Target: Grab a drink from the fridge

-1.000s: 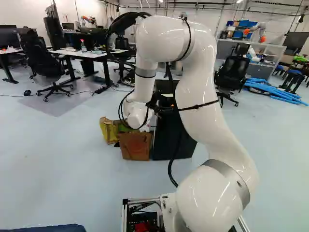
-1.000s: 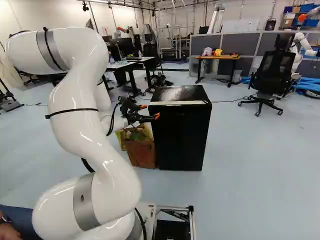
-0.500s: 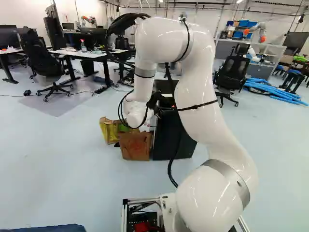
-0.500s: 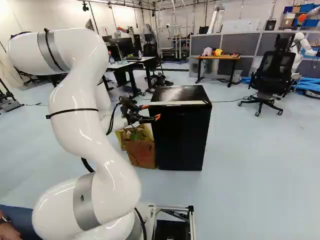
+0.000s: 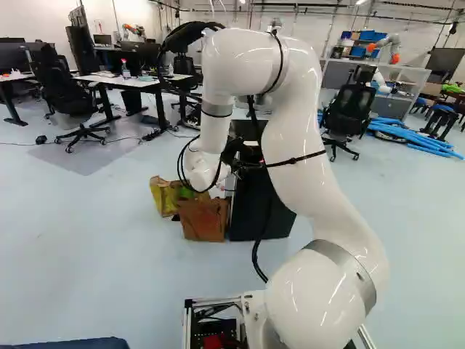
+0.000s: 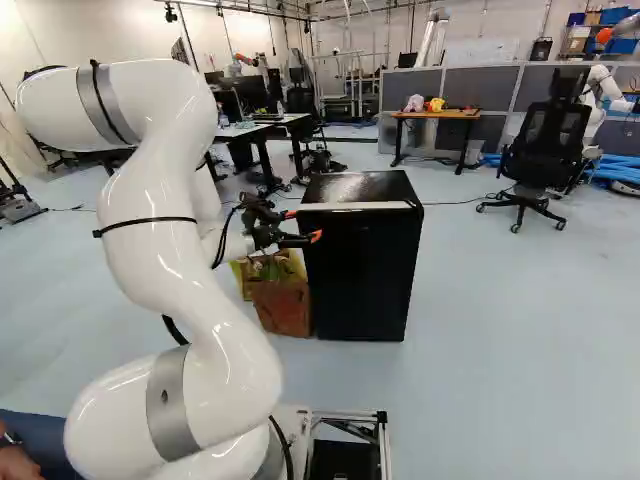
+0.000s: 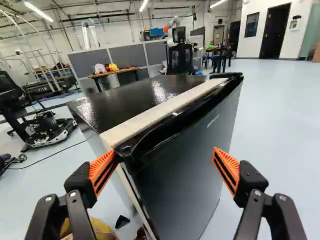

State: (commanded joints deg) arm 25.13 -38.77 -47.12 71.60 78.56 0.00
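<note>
The gripper (image 6: 303, 225) is open, and its two orange pads (image 7: 102, 172) stand wide apart. The black fridge (image 7: 180, 185) is just ahead of it, with the near upper corner of the door between the fingers. One finger is very close to this corner, but I cannot tell if it touches. A pale strip (image 7: 155, 112) lies along the fridge top, ahead of the gripper. Lower than the gripper, a brown bag (image 6: 282, 305) stands on the floor (image 6: 480, 360) beside the fridge.
</note>
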